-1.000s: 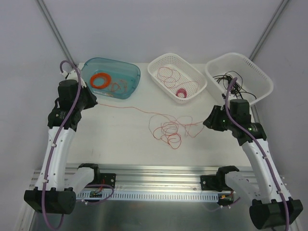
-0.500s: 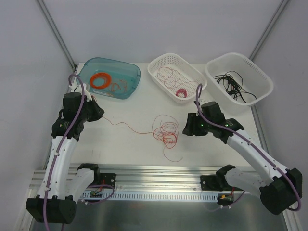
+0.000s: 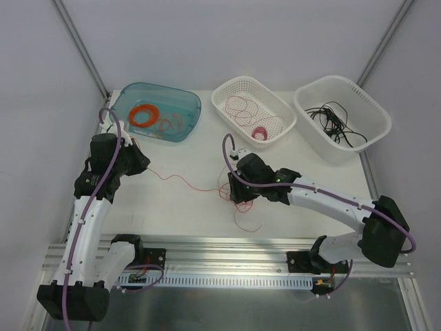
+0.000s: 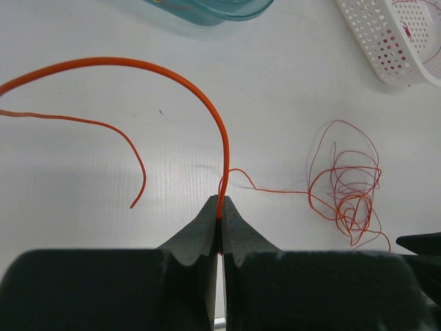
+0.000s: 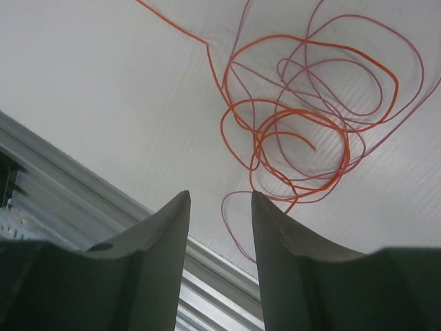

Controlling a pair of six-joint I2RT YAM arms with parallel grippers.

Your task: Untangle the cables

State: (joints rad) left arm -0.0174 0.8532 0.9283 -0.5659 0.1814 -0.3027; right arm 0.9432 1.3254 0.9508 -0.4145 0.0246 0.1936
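Observation:
A tangle of thin orange and red cables point(image 3: 224, 187) lies on the white table near its front middle. One orange cable point(image 3: 180, 179) runs from it leftwards to my left gripper point(image 3: 142, 163). In the left wrist view this gripper point(image 4: 220, 203) is shut on that orange cable point(image 4: 207, 103), which arches up out of the jaws, with the tangle point(image 4: 348, 189) off to the right. My right gripper point(image 3: 232, 191) hangs over the tangle and hides part of it. In the right wrist view it point(image 5: 220, 196) is open, empty, with the loops point(image 5: 296, 131) just beyond its fingertips.
At the back stand a teal tub point(image 3: 186, 110) with a thick orange ring point(image 3: 144, 114), a white basket point(image 3: 227, 93) holding red wire and a pink spool point(image 3: 259, 133), and a second white basket point(image 3: 375, 110) with black cables point(image 3: 334, 121). An aluminium rail point(image 3: 227, 245) borders the front.
My right arm has swung left from beside the right basket to over the tangle, jaws closing. The tangle has bunched up. My left gripper shifted slightly towards the front, still holding the cable.

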